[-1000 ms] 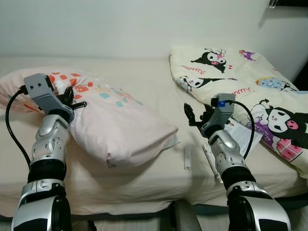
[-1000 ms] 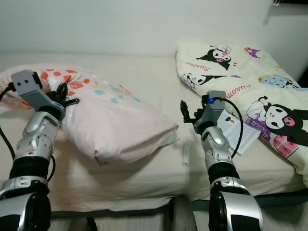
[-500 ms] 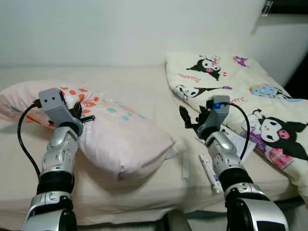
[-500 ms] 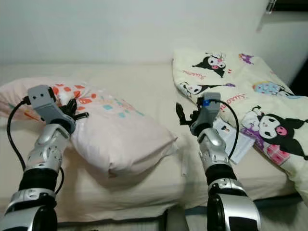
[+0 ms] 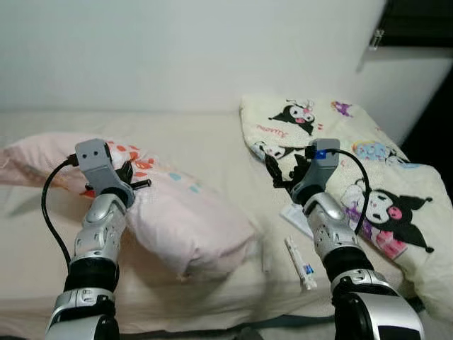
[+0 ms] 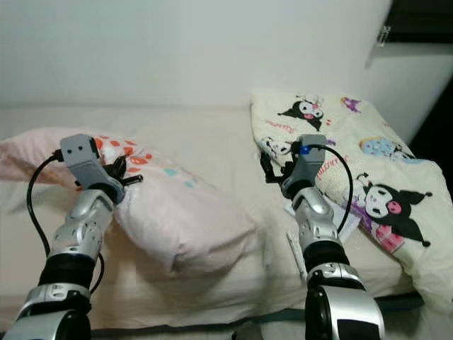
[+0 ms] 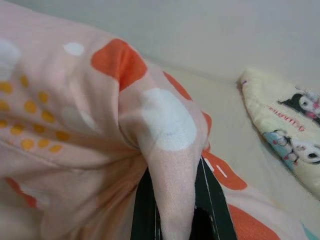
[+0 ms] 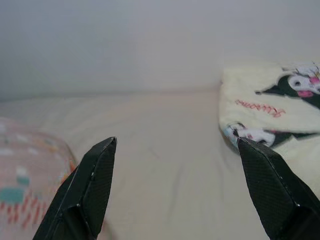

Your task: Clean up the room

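A wide bed [image 5: 212, 142] with a cream sheet runs along a pale wall [image 5: 177, 49] and carries everything else. On its right side lies a folded cream blanket [image 5: 368, 163] printed with black-and-white cartoon figures, reaching from the wall down toward the near edge of the mattress. On the left side lies a pink pillow [image 5: 191, 227] with orange, teal and yellow spots, its long axis slanting from the far left toward the middle of the bed, one corner pointing at the near edge.

The left claw [image 5: 126, 185] sits on the upper face of the pillow near its far end, and the left wrist view shows its black fingers [image 7: 145, 210] pinched tight on a raised fold of the pillow's fabric, the cloth bunched up between them. The right claw [image 5: 277, 173] hangs above the sheet just beside the blanket's left edge, between blanket and pillow; in the right wrist view its fingers [image 8: 85, 195] stand wide apart with nothing between them.

Just beside the blanket's near-left edge, partly behind the right forearm, lies a white printed paper [image 5: 296, 216]. Nearer the edge of the bed lies a slim white tube [image 5: 300, 263] with small coloured marks, and between it and the pillow's corner a thin white strip [image 5: 265, 256], too small to identify.
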Available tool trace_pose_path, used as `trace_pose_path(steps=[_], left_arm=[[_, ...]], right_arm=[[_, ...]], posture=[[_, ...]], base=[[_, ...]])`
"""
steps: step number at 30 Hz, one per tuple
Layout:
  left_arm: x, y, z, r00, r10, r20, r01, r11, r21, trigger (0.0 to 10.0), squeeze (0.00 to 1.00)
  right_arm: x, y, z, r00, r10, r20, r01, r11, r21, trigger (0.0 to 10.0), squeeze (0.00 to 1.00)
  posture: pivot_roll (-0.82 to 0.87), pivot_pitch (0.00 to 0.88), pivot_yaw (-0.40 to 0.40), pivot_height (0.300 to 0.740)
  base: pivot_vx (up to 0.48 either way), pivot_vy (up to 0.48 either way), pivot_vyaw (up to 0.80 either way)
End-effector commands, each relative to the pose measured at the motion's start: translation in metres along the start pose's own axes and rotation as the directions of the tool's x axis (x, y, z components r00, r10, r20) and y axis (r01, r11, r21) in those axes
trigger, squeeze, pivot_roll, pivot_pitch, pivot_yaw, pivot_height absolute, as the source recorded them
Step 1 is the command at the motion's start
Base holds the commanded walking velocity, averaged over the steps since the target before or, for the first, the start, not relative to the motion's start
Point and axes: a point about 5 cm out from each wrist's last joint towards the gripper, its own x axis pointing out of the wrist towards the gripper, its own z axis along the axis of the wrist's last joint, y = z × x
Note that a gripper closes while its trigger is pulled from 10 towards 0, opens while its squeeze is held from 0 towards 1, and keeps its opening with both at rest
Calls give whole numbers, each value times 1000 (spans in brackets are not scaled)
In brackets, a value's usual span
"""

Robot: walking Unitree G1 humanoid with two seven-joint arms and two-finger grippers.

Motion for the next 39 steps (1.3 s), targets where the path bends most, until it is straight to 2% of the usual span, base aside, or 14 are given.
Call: trace_pose_path(steps=[1,9,14,23,32,39], left_arm=[[2,-4,15,996,-40,74,35,997,64,10000,0],[2,0,18,995,-35,91,24,993,120,10000,0],[2,8,22,994,-39,98,15,972,233,10000,0],[2,14,26,993,-29,119,-8,953,302,10000,0],[1,14,20,995,-39,93,8,949,317,10000,0],[2,5,17,994,-71,87,37,937,346,10000,0]], right_arm=[[-1,0,-2,1000,3,-8,-3,1000,0,10000,0],[-1,2,-2,1000,11,-7,-11,1000,-8,10000,0],[-2,2,-2,1000,14,-10,-14,1000,-14,10000,0],[-1,3,-2,1000,17,-10,-17,1000,-17,10000,0],[-1,3,-6,999,-14,-29,14,1000,-16,10000,0],[-1,2,-4,1000,-21,-13,21,1000,-10,10000,0]], posture=[[-95,0,-49,683],[-94,0,-51,713],[-89,0,-52,738],[-86,0,-56,740],[-86,0,-54,740],[-91,0,-51,740]], base=[[0,0,0],[0,0,0],[0,0,0],[0,0,0],[0,0,0],[0,279,-218]])
